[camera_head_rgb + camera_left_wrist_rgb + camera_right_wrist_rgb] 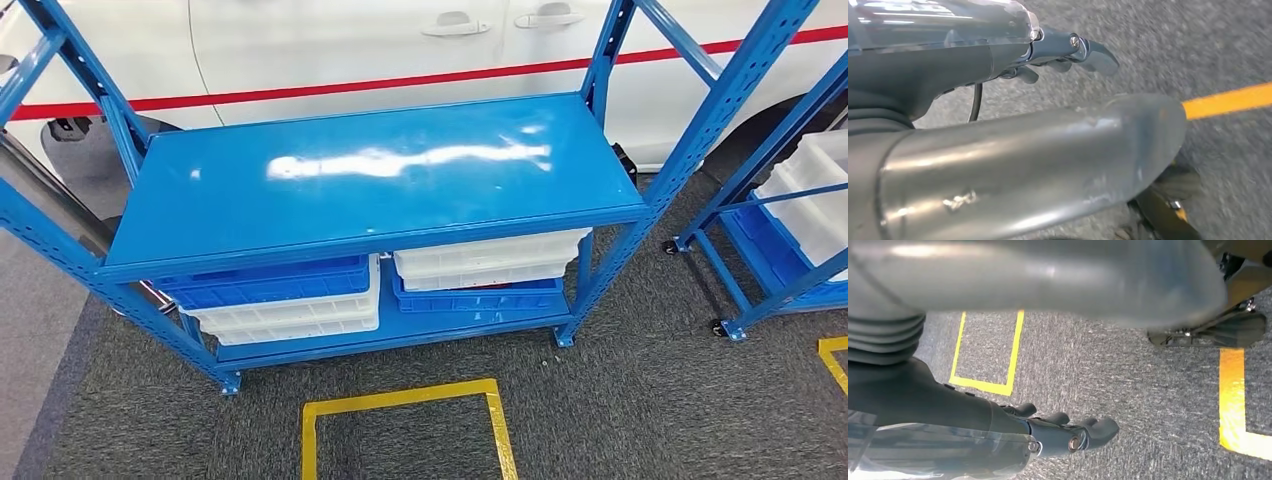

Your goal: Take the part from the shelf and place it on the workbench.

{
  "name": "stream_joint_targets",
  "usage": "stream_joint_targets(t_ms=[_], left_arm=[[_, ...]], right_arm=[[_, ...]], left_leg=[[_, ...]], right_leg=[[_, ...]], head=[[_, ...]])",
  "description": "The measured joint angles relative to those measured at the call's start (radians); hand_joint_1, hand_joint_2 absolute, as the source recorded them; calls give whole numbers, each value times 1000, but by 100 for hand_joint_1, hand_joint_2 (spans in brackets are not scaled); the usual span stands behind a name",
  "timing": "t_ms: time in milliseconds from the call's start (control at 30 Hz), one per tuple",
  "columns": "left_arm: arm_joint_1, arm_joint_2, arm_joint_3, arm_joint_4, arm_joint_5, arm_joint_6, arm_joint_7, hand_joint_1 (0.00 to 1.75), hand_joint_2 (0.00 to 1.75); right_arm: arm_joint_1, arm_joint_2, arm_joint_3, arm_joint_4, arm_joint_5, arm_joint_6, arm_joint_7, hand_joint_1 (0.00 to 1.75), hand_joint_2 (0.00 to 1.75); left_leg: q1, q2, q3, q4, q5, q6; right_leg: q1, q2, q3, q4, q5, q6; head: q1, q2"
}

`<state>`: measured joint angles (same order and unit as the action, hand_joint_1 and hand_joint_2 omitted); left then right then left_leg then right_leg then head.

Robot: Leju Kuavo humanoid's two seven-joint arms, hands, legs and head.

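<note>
Shelf point(380, 175) in blue steel is seen from the head view, with a glossy upper board and a lower board under it. On the lower board six bins are stacked in two threes: a blue bin point(270, 282) on two white bins point(290, 315) at the shelf's left end, and two white bins point(485, 260) on a blue bin point(480, 297) at its right end. Their contents are hidden by the upper board, so the part cannot be made out. Behind the shelf a white car point(330, 50) is parked; in front of it a yellow tape square point(405, 400) is marked on the grey carpet point(620, 400). The left hand point(1048, 55) is seen above the carpet, fingers loose, nothing grasped. The right hand point(1048, 432) is likewise released, above the carpet.
</note>
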<state>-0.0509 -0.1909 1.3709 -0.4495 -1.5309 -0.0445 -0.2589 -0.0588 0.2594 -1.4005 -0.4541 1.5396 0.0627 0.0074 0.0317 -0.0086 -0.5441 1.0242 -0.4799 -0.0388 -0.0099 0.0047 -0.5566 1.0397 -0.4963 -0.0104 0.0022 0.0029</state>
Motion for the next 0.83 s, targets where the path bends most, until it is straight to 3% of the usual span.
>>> stream_joint_targets(t_ms=[167, 267, 300, 400, 833], left_arm=[[-2, -4, 0, -11, -3, 15, 11, 0, 0], [-2, -6, 0, -15, -4, 15, 11, 0, 131], [-2, -6, 0, -15, -4, 15, 11, 0, 175], [-3, -7, 0, -16, -6, 15, 14, 0, 175], [15, -1, -161, -16, 191, 18, 50, 0, 175]], right_arm=[[-2, 0, 0, 3, 0, 1, 6, 0, 0], [-2, 0, 0, 4, 0, 1, 6, 0, 0], [-2, 0, 0, 5, 0, 1, 6, 0, 44], [-2, 0, 0, 7, 1, 1, 6, 0, 175], [17, -24, 177, 8, -183, -4, 6, 0, 175]], left_leg=[[-7, 0, 0, 0, 0, 6], [-8, 0, 0, 0, -1, 9], [-8, 0, 0, 0, -1, 10], [-9, 0, 1, 0, -2, 11], [-8, 0, 1, 0, -2, 11]], right_leg=[[-4, 1, 4, -8, 4, 8], [-5, 1, 5, -10, 4, 10], [-6, 1, 5, -10, 4, 11], [-6, 1, 6, -10, 4, 13], [-6, 1, 6, -10, 3, 13]], head=[[0, 0], [0, 0], [0, 0], [0, 0], [0, 0]])
